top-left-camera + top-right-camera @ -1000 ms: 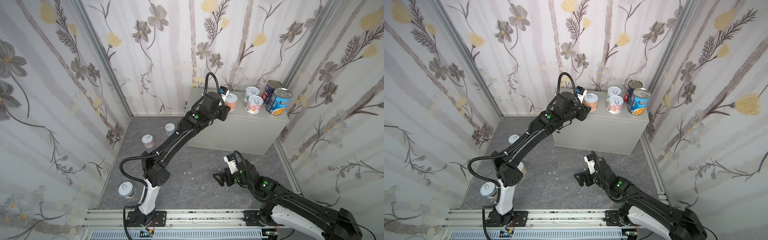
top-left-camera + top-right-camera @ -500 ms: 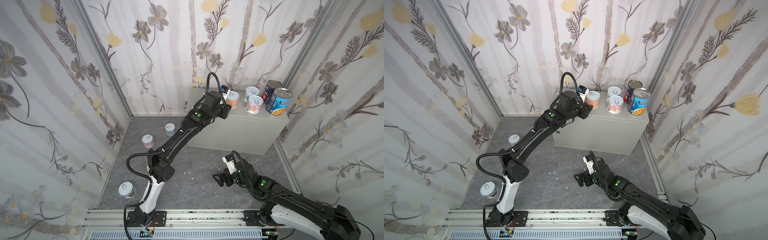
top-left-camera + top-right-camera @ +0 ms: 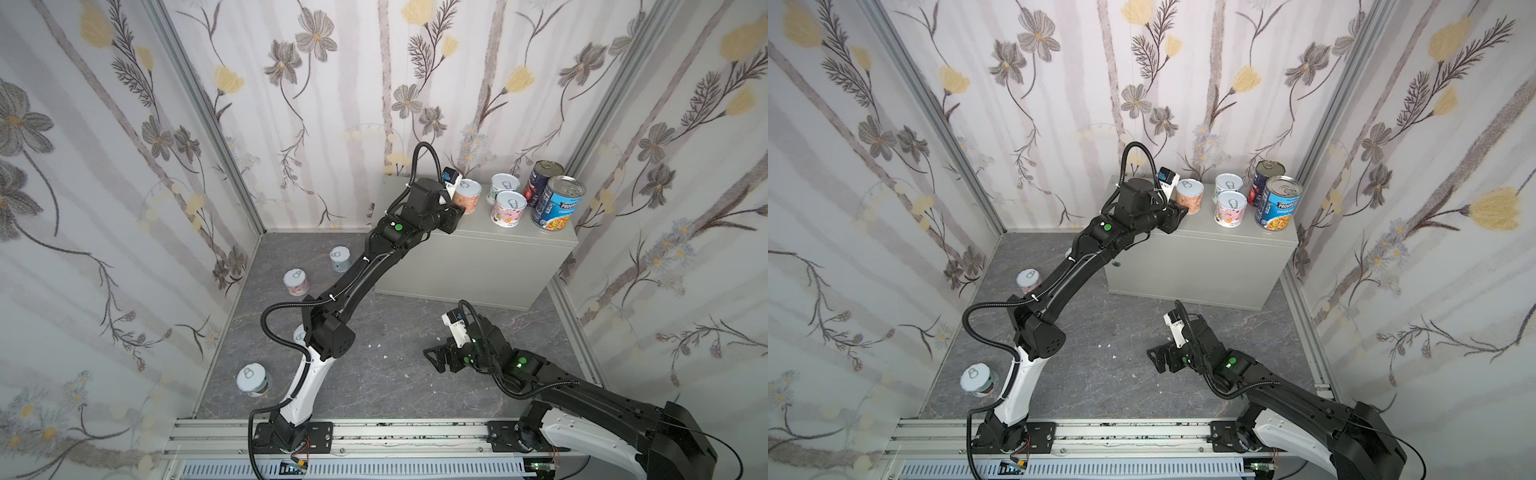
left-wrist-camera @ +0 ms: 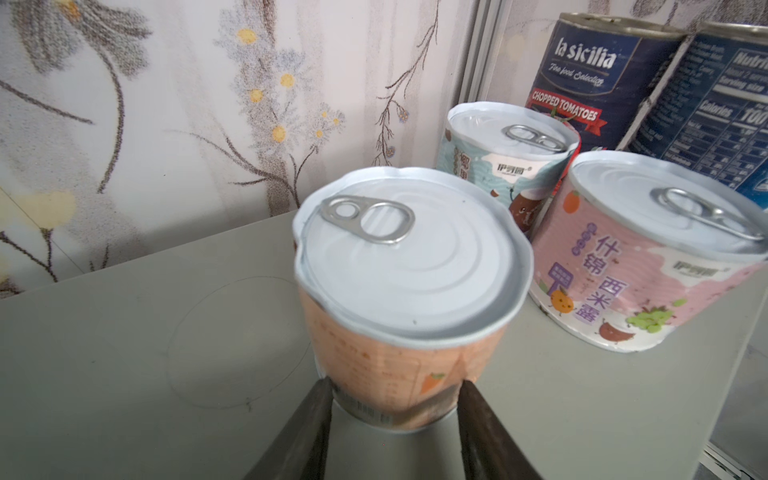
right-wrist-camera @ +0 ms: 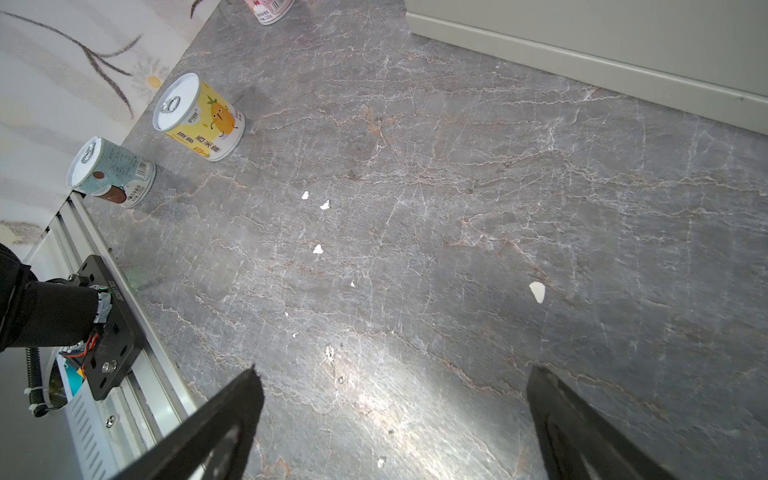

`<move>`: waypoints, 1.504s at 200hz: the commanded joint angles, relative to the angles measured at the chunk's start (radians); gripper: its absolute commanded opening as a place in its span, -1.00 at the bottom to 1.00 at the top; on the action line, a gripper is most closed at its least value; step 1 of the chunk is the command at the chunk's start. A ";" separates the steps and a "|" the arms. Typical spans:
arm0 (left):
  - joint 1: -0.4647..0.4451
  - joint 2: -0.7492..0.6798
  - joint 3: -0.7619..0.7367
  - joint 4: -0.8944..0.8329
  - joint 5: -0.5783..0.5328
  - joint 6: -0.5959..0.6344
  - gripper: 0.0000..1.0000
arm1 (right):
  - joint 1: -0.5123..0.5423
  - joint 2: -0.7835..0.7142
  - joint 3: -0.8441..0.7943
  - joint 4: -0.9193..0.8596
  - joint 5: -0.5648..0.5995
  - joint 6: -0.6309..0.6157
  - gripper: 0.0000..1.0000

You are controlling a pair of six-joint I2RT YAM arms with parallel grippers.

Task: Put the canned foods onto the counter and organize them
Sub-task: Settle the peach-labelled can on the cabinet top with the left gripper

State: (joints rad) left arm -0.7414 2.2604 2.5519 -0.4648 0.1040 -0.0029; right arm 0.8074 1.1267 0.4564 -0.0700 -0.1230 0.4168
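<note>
My left gripper (image 4: 395, 390) is shut on the base of an orange-labelled pull-tab can (image 4: 407, 270), upright at the counter's flat top (image 4: 124, 353). In both top views this can (image 3: 467, 195) (image 3: 1190, 195) is the leftmost on the counter (image 3: 478, 257). To its right stand a teal can (image 3: 503, 187), a pink can (image 3: 509, 208), a navy-and-red can (image 3: 542, 178) and a blue soup can (image 3: 559, 203). My right gripper (image 3: 440, 359) (image 5: 392, 386) hangs open and empty low over the floor.
Short cans stand on the dark marbled floor along the left wall: (image 3: 340, 258), (image 3: 296, 281), (image 3: 252, 379), and one half hidden behind my left arm (image 3: 298, 334). The right wrist view shows a yellow can (image 5: 199, 118) and a teal can (image 5: 110, 172) by the rail.
My left arm has stretched out a little further and carried the orange can slightly toward the back wall on the counter. The right arm has barely moved.
</note>
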 commanded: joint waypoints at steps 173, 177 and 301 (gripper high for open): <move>0.000 0.133 0.100 0.051 0.005 -0.032 0.01 | 0.001 0.039 0.015 0.062 0.008 -0.020 0.99; 0.000 0.134 0.100 0.053 0.002 -0.034 0.01 | 0.001 0.039 0.016 0.060 0.008 -0.020 0.99; -0.001 0.158 0.102 0.109 -0.021 -0.062 0.09 | 0.001 0.025 0.018 0.034 0.011 -0.028 0.99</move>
State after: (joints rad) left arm -0.7425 2.4046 2.6579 -0.2489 0.0895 -0.0212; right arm 0.8078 1.1576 0.4660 -0.0494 -0.1234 0.3985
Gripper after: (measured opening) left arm 0.532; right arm 0.996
